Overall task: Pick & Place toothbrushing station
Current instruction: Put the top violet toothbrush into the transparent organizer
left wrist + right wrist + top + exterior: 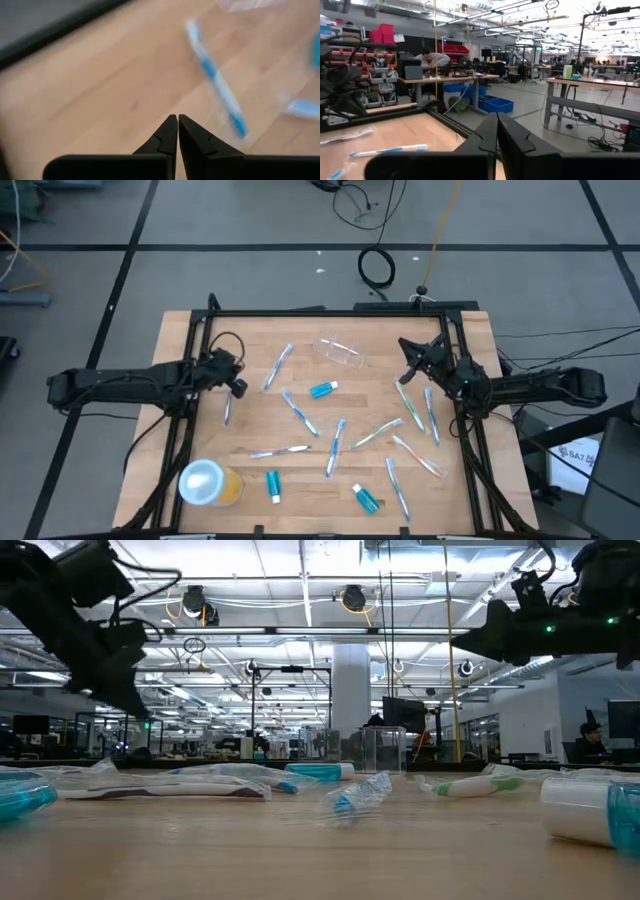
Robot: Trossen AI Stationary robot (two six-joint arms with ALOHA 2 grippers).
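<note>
Left gripper (237, 388): raised above the table's left side, fingers (167, 135) pressed together tip to tip, nothing between them.
Right gripper (406, 348): raised above the table's far right area, fingers (487, 137) closed against each other, holding nothing.
Cup (341, 353): clear plastic, lying on its side on the wooden table (300, 325), between the two grippers and nearer the right one, touched by neither.
Brushes near left gripper: one blue-and-white brush (278, 367) lies just to its right, angled; a second brush (227, 411) lies just below it.
Brushes near right gripper: two (410, 408) lie side by side just in front of it, close to the right arm; more are scattered toward the table's middle and near edge.
Tubes: one teal tube (323, 390) lies midway between the grippers; two more (273, 486) lie by the near edge, well apart from both.
Orange cup (210, 483): with white lid, standing upright at the near left corner, well away from the left gripper.
Person (431, 57): seen beyond the table at a desk in the room.
</note>
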